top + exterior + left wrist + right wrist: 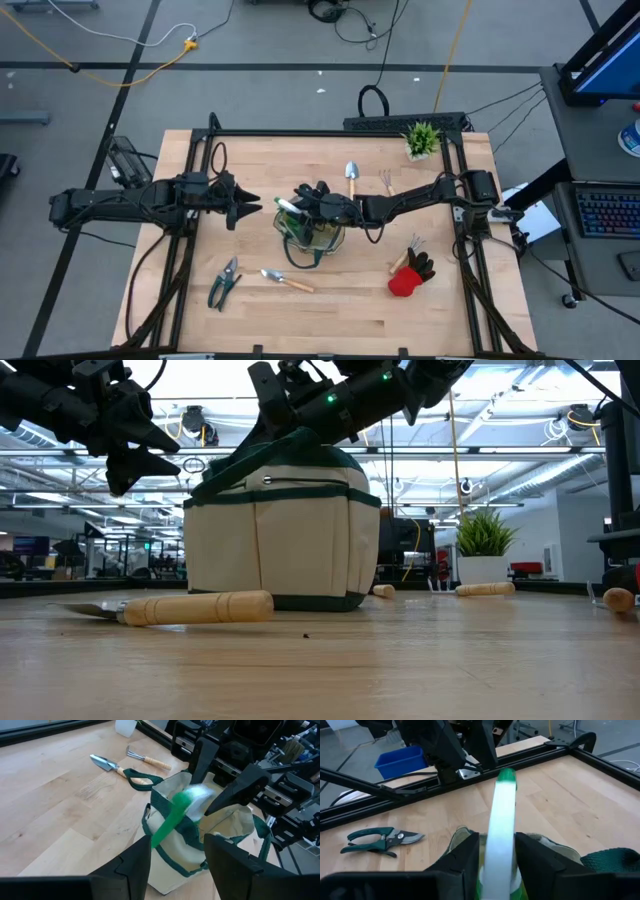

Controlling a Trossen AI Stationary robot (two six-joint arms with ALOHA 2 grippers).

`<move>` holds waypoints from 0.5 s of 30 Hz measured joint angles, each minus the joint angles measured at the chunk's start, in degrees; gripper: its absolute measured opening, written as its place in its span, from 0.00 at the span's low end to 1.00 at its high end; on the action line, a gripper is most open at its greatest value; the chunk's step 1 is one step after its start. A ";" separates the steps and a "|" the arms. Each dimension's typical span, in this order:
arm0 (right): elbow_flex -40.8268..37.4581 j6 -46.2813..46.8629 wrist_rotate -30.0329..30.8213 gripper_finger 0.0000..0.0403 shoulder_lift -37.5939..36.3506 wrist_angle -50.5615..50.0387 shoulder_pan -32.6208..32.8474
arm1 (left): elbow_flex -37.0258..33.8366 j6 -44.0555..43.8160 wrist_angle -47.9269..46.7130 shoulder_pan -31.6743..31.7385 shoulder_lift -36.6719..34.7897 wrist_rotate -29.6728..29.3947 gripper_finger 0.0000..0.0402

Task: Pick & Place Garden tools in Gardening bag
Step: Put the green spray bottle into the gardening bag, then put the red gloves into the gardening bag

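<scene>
The right gripper (300,208) hangs over the bag (312,238), its fingers (465,857) clamped on the spray bottle (501,832), held above the bag's open mouth. The left gripper (248,206) waits just left of the bag, fingers (131,865) spread and empty. Pruners (224,283) and a trowel (285,280) lie on the desk (350,320) near the bag.
</scene>
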 joint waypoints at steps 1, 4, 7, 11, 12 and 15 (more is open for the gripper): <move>0.00 0.00 0.00 0.32 0.00 0.01 0.00 | 0.00 0.00 0.00 0.00 0.00 -0.02 0.46; 0.00 0.00 0.00 0.35 0.00 0.02 0.00 | 0.00 0.00 0.00 0.00 -0.01 -0.15 0.46; 0.00 0.00 -0.01 0.38 0.00 0.02 0.00 | 0.00 0.00 0.00 0.00 0.00 -0.15 0.46; 0.00 -0.46 0.07 0.44 0.00 0.02 -0.02 | 0.00 -0.02 0.00 0.00 0.00 -0.13 0.46; 0.00 -0.50 0.09 0.45 0.00 0.02 -0.11 | 0.00 -0.02 0.00 0.00 -0.01 -0.13 0.46; 0.00 -0.58 0.10 0.50 -0.56 -0.31 -0.36 | 0.00 -0.04 0.00 -0.01 -0.01 -0.13 0.46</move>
